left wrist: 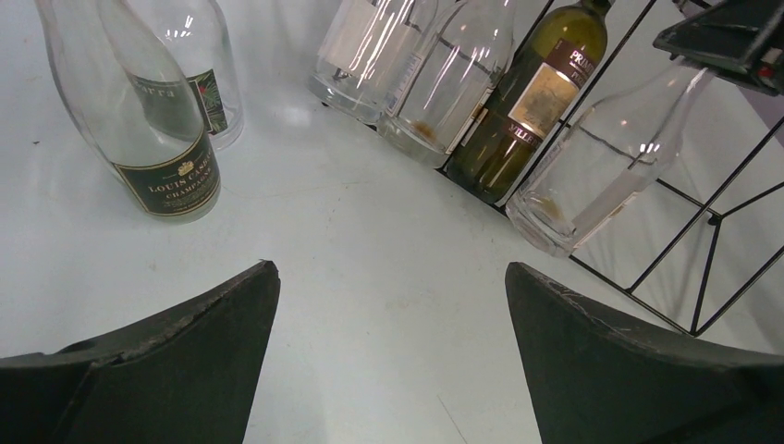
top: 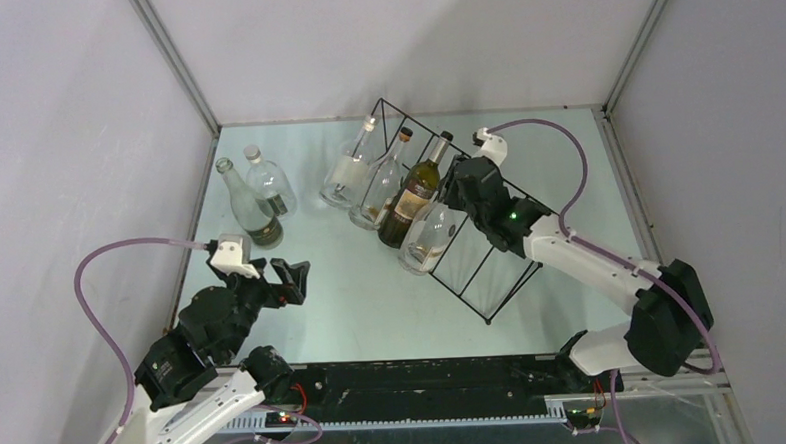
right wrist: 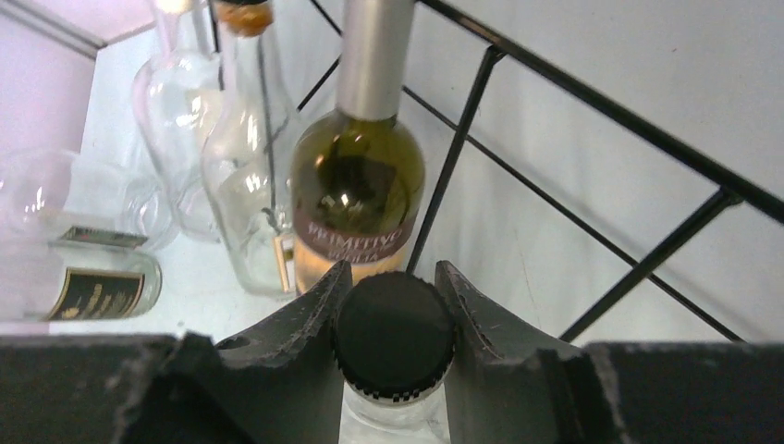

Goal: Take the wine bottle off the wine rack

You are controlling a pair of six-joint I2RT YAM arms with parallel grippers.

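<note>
The black wire wine rack [top: 514,292] lies slanted across the table's middle right, with several bottles lying in it. My right gripper [top: 465,191] is shut on the black cap [right wrist: 394,335] of a clear empty bottle [top: 428,235], the one nearest me in the rack, and both fingers touch the cap in the right wrist view [right wrist: 394,268]. A dark green wine bottle [top: 413,196] with a brown label lies in the compartment beside it [right wrist: 359,190]. My left gripper [top: 271,270] is open and empty over bare table [left wrist: 390,268], left of the rack.
Two more clear bottles [top: 350,169] [top: 383,187] lie in the rack's far compartments. Two clear bottles [top: 251,208] [top: 270,185] stand on the table at the far left, one labelled champagne [left wrist: 171,180]. White walls enclose the table on three sides.
</note>
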